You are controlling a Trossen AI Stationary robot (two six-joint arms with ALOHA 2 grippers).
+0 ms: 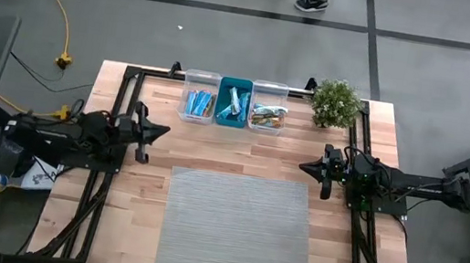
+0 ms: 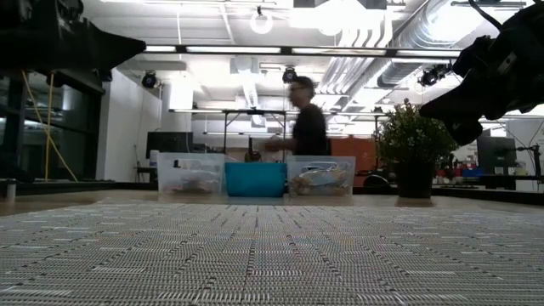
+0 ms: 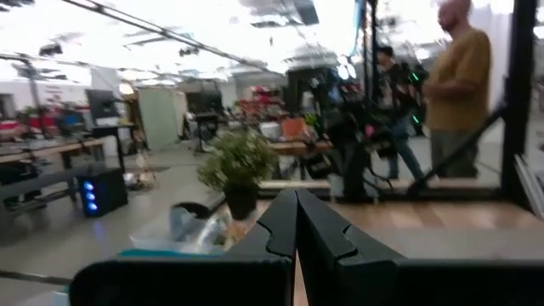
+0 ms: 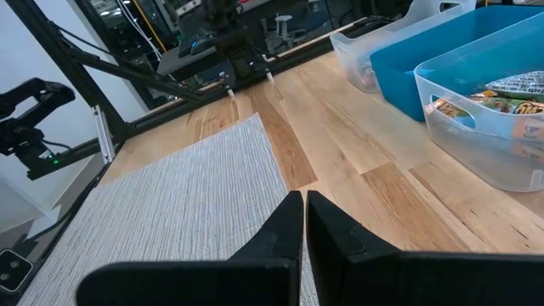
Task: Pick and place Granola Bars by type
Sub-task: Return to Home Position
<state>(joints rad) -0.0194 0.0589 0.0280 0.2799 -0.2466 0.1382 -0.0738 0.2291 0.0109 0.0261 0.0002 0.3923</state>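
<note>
"Where are the Granola Bars (image 1: 267, 115) found?"

"All are seen inside the three bins at the back of the counter (image 1: 138, 215): blue ones in the left clear bin (image 1: 189, 77), silvery ones in the teal bin (image 1: 223, 84), tan ones in the right clear bin (image 1: 285, 91). None is seen on the grey mat (image 1: 234, 233) or on the bare wood."

"And the fingers?"

"The left gripper (image 1: 164, 131) is held over the counter's left side and the right gripper (image 1: 302, 167) over its right side, both pointed inward. In each wrist view the fingers are pressed together on nothing."

"What could go wrong, then?"

"Only the retreat is judged to be left. The potted plant (image 1: 335, 103) is placed just beside the right clear bin and near the right arm; were that arm swung wide, the plant could be tipped or the bin nudged, and sorted bars spilled. The mat's edge could be snagged if the fingers were dropped low. A person (image 2: 308, 119) is also seen passing behind the bins, so a reach across could be met."
</note>
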